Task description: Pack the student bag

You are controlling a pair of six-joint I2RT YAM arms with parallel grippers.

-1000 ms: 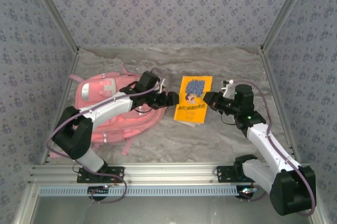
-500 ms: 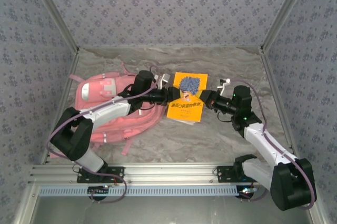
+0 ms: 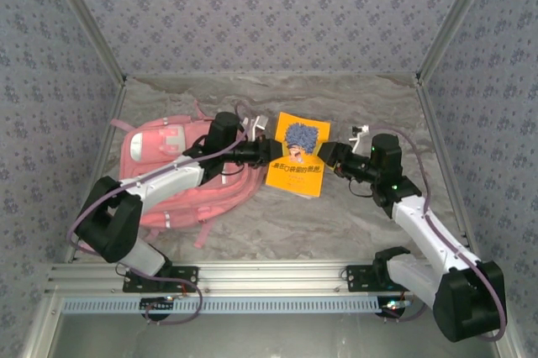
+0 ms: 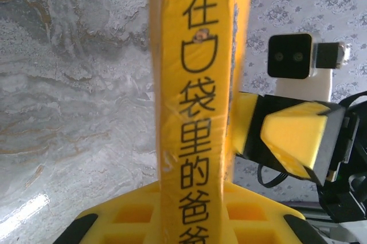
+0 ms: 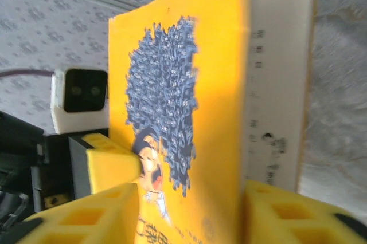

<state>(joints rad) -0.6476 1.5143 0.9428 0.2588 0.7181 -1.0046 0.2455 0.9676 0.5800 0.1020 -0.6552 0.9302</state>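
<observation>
The student bag (image 3: 164, 181), a large pink backpack, lies flat on the left of the table under my left arm. A yellow book (image 3: 297, 160) with a blue-haired figure on its cover hangs between both grippers, right of the bag. My left gripper (image 3: 270, 153) is shut on the book's spine (image 4: 195, 83), and its pads press both sides (image 4: 192, 212). My right gripper (image 3: 329, 155) stands at the book's opposite edge with its jaws parted around the cover (image 5: 183, 83) and a gap at each pad (image 5: 192, 215). The right gripper's yellow fingers (image 4: 292, 135) show beyond the book.
The marble tabletop (image 3: 353, 223) is boxed in by patterned walls at the left (image 3: 50, 106), back and right (image 3: 496, 106). A metal rail (image 3: 252, 278) runs along the near edge by the arm bases. A loose pink strap (image 3: 202, 234) trails from the bag toward the rail.
The right gripper held the book up off the table. The left gripper closed on its spine. The right gripper's jaws have now come apart.
</observation>
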